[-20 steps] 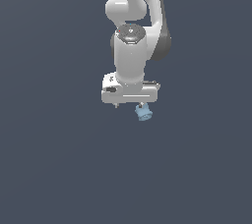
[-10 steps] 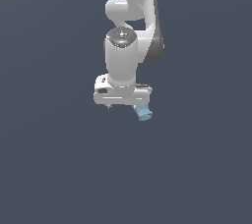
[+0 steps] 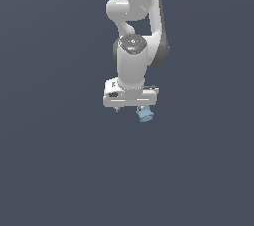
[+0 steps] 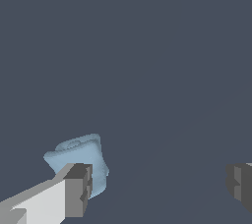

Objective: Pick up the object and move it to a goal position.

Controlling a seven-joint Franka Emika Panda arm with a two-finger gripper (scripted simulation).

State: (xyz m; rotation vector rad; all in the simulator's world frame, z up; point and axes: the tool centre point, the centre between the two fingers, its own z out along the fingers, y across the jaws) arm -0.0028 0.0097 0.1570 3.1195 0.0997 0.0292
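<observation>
While the arm (image 3: 136, 31) hangs over the plain dark floor (image 3: 59, 170), its claw (image 4: 157, 183) stands wide apart, with 1 finger (image 4: 74, 191) right beside the object and the other finger (image 4: 241, 183) well away across an empty gap. The small light-blue object (image 4: 78, 161) sits off-centre, against the outer side of the near finger, not between the 2. In the exterior view, the object (image 3: 145, 115) shows just under the claw's (image 3: 131, 105) end toward that view's right. My judgement: nothing is gripped, so the claw must shift sideways toward the object before closing. I cannot tell if they touch.
</observation>
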